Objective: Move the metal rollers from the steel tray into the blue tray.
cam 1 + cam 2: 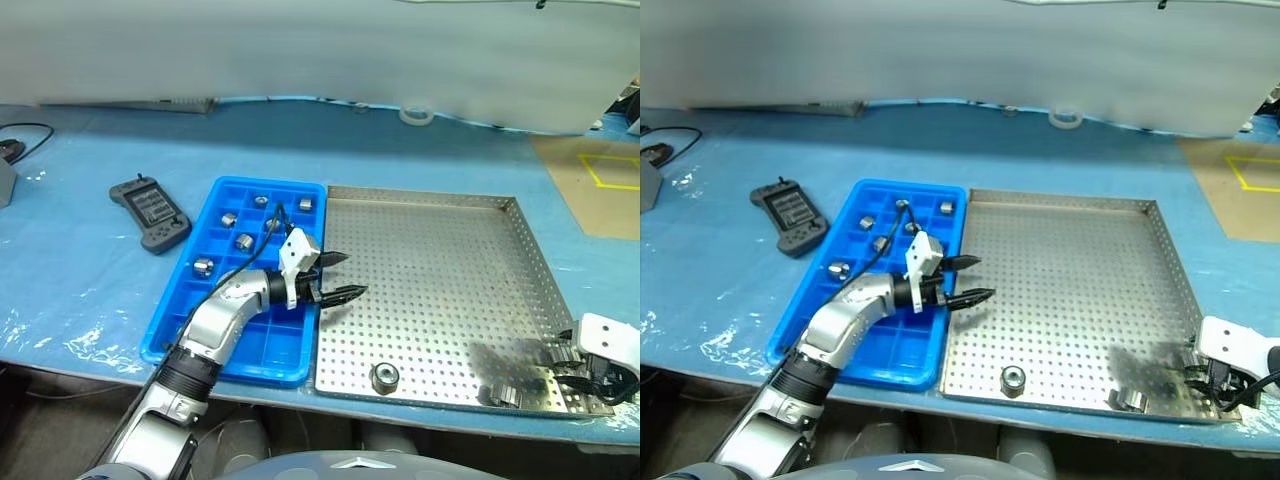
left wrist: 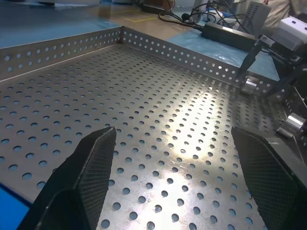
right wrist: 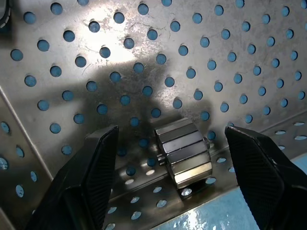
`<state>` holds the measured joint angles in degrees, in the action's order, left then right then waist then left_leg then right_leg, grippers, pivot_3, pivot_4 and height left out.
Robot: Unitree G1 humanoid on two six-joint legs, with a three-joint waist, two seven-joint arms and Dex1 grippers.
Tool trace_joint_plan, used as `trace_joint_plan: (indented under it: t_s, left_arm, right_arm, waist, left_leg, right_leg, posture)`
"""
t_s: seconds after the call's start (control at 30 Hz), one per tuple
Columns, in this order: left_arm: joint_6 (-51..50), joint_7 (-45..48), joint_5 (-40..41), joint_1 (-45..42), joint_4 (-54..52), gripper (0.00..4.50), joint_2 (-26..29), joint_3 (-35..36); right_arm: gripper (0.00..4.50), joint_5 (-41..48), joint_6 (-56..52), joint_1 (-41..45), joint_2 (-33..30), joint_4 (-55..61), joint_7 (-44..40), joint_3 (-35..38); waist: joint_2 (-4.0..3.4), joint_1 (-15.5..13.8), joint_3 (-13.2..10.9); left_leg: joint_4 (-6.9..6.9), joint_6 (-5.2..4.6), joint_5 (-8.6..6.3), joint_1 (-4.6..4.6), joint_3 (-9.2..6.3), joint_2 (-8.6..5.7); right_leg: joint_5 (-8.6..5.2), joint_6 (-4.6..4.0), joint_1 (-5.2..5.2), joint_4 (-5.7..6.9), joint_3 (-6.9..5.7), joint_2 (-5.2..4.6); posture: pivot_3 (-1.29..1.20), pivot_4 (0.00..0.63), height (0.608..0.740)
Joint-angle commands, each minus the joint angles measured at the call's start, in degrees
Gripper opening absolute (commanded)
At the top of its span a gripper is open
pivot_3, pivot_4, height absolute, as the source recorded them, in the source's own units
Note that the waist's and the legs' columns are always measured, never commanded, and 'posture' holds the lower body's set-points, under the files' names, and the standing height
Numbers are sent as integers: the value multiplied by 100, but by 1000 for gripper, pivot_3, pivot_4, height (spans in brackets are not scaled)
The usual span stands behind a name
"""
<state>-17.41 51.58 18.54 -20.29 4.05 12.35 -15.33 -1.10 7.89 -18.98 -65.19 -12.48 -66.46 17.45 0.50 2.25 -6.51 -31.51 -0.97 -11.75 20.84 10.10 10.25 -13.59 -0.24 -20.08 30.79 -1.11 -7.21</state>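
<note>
Low at the steel tray's (image 1: 520, 235) near right corner, right gripper (image 3: 170, 158) points down, fingers wide, straddling a metal roller (image 3: 184, 155) against the rim. Left gripper (image 1: 338, 277) reaches level over the blue tray's (image 1: 175, 310) edge, fingers spread, empty; bare perforated floor ahead.

Shiny steel, glossy plastic, matt black fingers

The steel tray (image 1: 430, 240) is bare perforated metal, scuffed and reflective. The metal rollers (image 3: 184, 153) are polished and mirror-bright, with flat facets. The blue tray (image 1: 175, 320) is smooth glossy plastic. The table cover (image 1: 70, 280) looks like a wrinkled shiny film. The gripper fingers (image 2: 91, 163) show a matt, finely textured black.
</note>
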Motion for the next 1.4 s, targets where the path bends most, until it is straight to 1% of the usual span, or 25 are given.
trace_joint_plan:
  t_s: [0.03, 0.17, 0.2, 0.27, 0.3, 0.37, 0.4, 0.47, 0.5, 0.67, 0.77, 0.87, 0.93, 1.07, 1.13, 1.23, 1.4]
  left_arm:
    - [3, -49, -77, 70, 33, 4045, 15, 1]
    - [6, -73, -76, 88, 44, 4045, 22, 14]
    - [13, -74, -76, 89, 53, 4071, 21, 15]
    - [35, -86, -87, 82, 80, 4071, 15, 18]
    - [46, -87, -90, 78, 97, 4071, 14, 21]
    - [71, -83, -98, 67, 134, 4071, 15, 30]
    - [82, -80, -101, 61, 152, 4071, 16, 34]
    - [107, -71, -108, 50, 186, 4071, 19, 44]
    - [122, -68, -115, 44, 198, 4071, 21, 49]
    - [297, -5, -161, -33, 258, 4071, 105, 116]
    - [159, -119, 102, -158, 275, 4071, 42, 423]
    - [204, 4, 203, -200, 362, 4071, 98, 579]
    - [61, 93, 325, -220, 285, 4071, 168, 678]
    - [-276, 272, 836, -228, -251, 4071, 464, 1091]
    - [-639, 47, 1144, -367, -515, 4071, 572, 1433]
    - [-964, -182, 1432, -442, -762, 4071, 738, 1819]
    - [-1065, -360, 1483, -93, -1227, 4071, 1320, 2345]
  right_arm:
    - [3698, -4, 123, -10, -7, -184, 56, -62]
    - [3698, -3, 145, -14, -53, -316, 79, -150]
    - [3319, -35, 138, -6, -56, -364, 127, -170]
    - [2830, -64, 118, 20, -38, -444, 213, -192]
    - [2830, -19, 99, -5, -41, -416, 163, -194]
    - [2286, 102, 19, -110, -57, -251, 56, -142]
    - [2094, 133, -9, -137, -59, -193, 44, -125]
    - [1435, 73, 17, -86, -32, -207, 209, -129]
    - [1287, 80, -3, -56, -24, -214, 229, -148]
    - [1286, 326, -378, 130, 114, 253, 266, -158]
    - [1286, 738, -1112, 590, 395, 815, 382, -125]
    - [1286, 1115, -1773, 1067, 649, 1366, 480, -136]
    - [1286, 1297, -2123, 1307, 752, 1702, 498, -208]
    - [1286, 1768, -2848, 2108, 1141, 2326, 636, -542]
    - [1286, 1841, -3022, 2499, 1326, 2399, 687, -771]
    - [1286, 1901, -3170, 3015, 1614, 2380, 744, -1106]
    - [1286, 1812, -3070, 3864, 2298, 2098, 665, -1868]
  waist:
    - [0, -10, 1]
    - [1, -11, 1]
    - [3, -10, 1]
    - [9, -8, 1]
    - [13, -5, 1]
    - [13, -9, 1]
    - [14, -10, 1]
    - [14, -4, 2]
    - [14, -3, 2]
    - [12, 1, 1]
    - [6, 15, -1]
    - [-2, 19, -4]
    - [-3, -11, -4]
    - [17, -49, -15]
    - [14, -121, -17]
    - [15, -213, -21]
    - [24, -347, -25]
  left_leg:
    - [-1, -3, -2, 2, 0, -2]
    - [-7, -13, -8, 9, 0, -7]
    - [-10, -15, -9, 9, 0, -9]
    - [-12, -16, -9, 9, 0, -9]
    - [-13, -16, -9, 8, 0, -9]
    - [-16, -16, -10, 8, 0, -10]
    - [-16, -16, -10, 8, 0, -11]
    - [-16, -15, -10, 6, 0, -10]
    - [-15, -15, -10, 5, 0, -10]
    - [-15, -14, -10, 4, 0, -9]
    - [-15, -12, -8, 5, 0, 0]
    - [-14, -9, -6, 9, 2, 5]
    - [-10, -8, -5, 10, 3, 5]
    - [3, -2, 0, 23, 3, 21]
    - [10, 2, 3, 26, 3, 20]
    - [12, 7, 6, 29, 4, 18]
    - [20, 21, 15, 27, 5, 18]
  right_leg:
    - [0, 0, 0, -1, 0, 0]
    - [0, -1, 0, -2, -1, -5]
    - [0, -1, 0, -2, -2, -6]
    - [0, -1, 1, -2, -2, -7]
    - [0, -1, 2, -3, -2, -7]
    - [0, -2, 3, -3, -1, -7]
    - [0, -2, 4, -3, 0, -8]
    - [0, -2, 5, -3, 0, -7]
    - [0, -2, 5, -2, 1, -7]
    - [0, -3, 2, -2, 4, -7]
    - [2, -6, -3, 1, 5, -6]
    - [7, -12, -18, 6, 6, -4]
    - [7, -13, -20, 7, 4, -4]
    - [8, -14, -33, 6, 2, 2]
    - [8, -15, -37, 9, -1, 2]
    - [9, -17, -45, 14, -4, 1]
    - [8, -19, -54, 24, -15, 2]
  posture:
    - [-275, 150, 740]
    - [-266, 150, 740]
    - [-266, 150, 740]
    - [-265, 150, 740]
    - [-265, 150, 740]
    - [-265, 150, 740]
    - [-265, 150, 740]
    - [-265, 150, 740]
    - [-265, 150, 740]
    - [-251, 150, 740]
    - [-241, 150, 740]
    - [-219, 150, 740]
    - [-207, 150, 740]
    - [-165, 150, 740]
    - [-129, 150, 740]
    - [-80, 150, 740]
    - [65, 150, 740]
